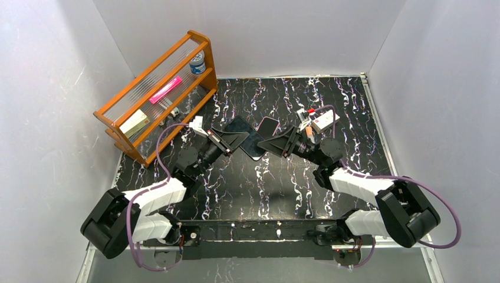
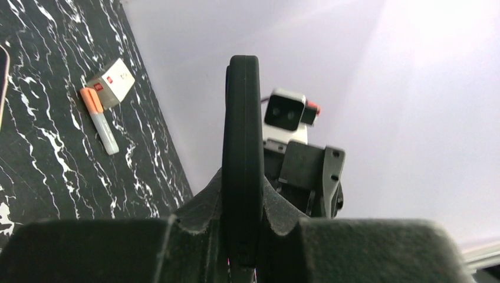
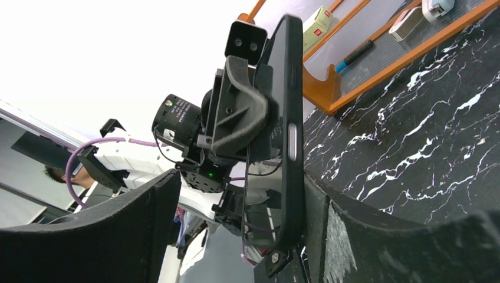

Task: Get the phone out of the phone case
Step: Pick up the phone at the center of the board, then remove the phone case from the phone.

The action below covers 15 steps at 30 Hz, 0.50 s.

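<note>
Near edge: both arms reach inward over the table (image 1: 253, 188) and meet at its middle.

Left pincer (image 1: 233, 139): clamped on the black phone case (image 1: 253, 147). Its own wrist view shows the case edge-on, upright, and pinched between the pads.

Right pincer (image 1: 272, 144): fingers spread wide, with the case standing in the gap and lying against one finger, not squeezed. I read it as open.

Just beyond the case, a phone (image 1: 268, 125) with a pinkish rim lies flat on the table. It is close to the case but apart from both pincers. The case shows its flat face from above, but I cannot tell if anything sits inside it.

Judgement: this is a one-arm hold on the case.
- The left clamp should stay firm on the flat faces.
- If the right closes, it should take the rim clear of the side button and peel at a corner, not pull straight.
- Keep the case low, and swing nothing toward the phone behind.

Further back right: a small box (image 1: 324, 119) and a marker (image 2: 100, 121). Far left: a wooden shelf (image 1: 159, 94).
</note>
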Each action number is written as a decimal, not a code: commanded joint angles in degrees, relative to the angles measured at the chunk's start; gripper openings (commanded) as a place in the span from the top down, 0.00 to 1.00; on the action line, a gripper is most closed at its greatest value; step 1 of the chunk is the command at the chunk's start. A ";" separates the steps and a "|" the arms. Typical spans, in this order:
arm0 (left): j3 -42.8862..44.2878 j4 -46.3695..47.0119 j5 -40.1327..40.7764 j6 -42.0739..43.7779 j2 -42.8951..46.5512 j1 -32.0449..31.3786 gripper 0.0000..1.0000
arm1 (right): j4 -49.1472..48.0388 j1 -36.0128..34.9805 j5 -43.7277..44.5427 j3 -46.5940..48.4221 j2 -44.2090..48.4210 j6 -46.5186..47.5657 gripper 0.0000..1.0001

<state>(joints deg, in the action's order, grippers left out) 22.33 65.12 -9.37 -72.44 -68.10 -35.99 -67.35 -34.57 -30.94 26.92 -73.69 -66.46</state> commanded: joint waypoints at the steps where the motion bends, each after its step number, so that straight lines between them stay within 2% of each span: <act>1: -0.85 3.96 12.47 -2.91 3.55 0.30 1.00 | 1.17 -2.20 4.75 -3.00 3.00 4.33 0.20; 7: -0.47 4.04 15.49 -7.03 3.85 0.22 1.00 | 0.09 -6.85 6.95 -3.57 1.73 6.31 0.21; 15: -0.99 4.05 15.52 -9.81 4.02 -0.28 1.00 | -5.60 -8.63 6.86 -1.97 -2.41 6.43 0.33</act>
<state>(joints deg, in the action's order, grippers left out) 21.21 65.06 3.62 -79.66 -66.63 -35.83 -67.33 -42.72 -25.39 23.31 -74.96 -61.54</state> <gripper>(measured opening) 0.122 0.699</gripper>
